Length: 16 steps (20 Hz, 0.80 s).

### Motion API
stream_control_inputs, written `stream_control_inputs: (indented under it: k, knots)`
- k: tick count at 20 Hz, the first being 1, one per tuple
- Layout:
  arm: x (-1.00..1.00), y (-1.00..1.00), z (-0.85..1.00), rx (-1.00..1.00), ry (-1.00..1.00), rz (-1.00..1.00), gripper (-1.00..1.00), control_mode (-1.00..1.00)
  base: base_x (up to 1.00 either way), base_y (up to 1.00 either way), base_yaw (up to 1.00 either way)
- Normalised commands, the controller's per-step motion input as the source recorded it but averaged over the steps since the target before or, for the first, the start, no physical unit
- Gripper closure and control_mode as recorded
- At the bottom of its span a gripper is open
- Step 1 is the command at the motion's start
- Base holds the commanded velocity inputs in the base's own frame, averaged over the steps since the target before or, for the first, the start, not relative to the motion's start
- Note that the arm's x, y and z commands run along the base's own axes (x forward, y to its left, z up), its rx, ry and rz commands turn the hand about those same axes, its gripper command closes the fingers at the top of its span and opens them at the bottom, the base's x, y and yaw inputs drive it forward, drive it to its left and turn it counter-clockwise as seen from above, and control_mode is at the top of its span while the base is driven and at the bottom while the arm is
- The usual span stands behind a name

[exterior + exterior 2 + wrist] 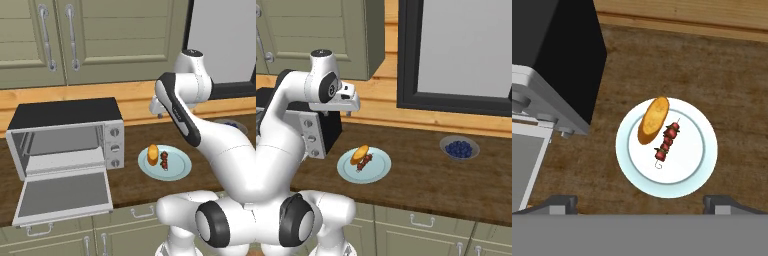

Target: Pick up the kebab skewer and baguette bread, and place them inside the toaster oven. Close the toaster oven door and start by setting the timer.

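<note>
Lying parallel: kebab skewer [667, 141], baguette bread [653, 120]

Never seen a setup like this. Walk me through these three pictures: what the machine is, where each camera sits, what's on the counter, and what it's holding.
It is a white robot arm on a drivable base in a rendered kitchen. Two cameras ride behind it, left and right; the third looks down from its hand. On the wooden counter stands a toaster oven with its door folded down. Beside it, a pale plate carries a baguette bread and a kebab skewer. A bowl of blueberries sits farther right. The fingers stand open above the plate, holding nothing.
</note>
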Motion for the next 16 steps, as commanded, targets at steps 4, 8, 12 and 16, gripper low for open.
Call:
stream_control_inputs:
  k: [4, 8, 12, 16]
  knots:
    - [0.0, 0.0, 0.0, 0.0, 0.0, 0.0, -1.0, 1.0, 0.0, 0.0, 0.0]
    - [0.0, 0.0, 0.0, 0.0, 0.0, 0.0, -1.0, 1.0, 0.0, 0.0, 0.0]
    - [0.0, 0.0, 0.0, 0.0, 0.0, 0.0, -1.0, -1.0, 0.0, 0.0, 0.0]
    - [0.0, 0.0, 0.0, 0.0, 0.0, 0.0, -1.0, -1.0, 0.0, 0.0, 0.0]
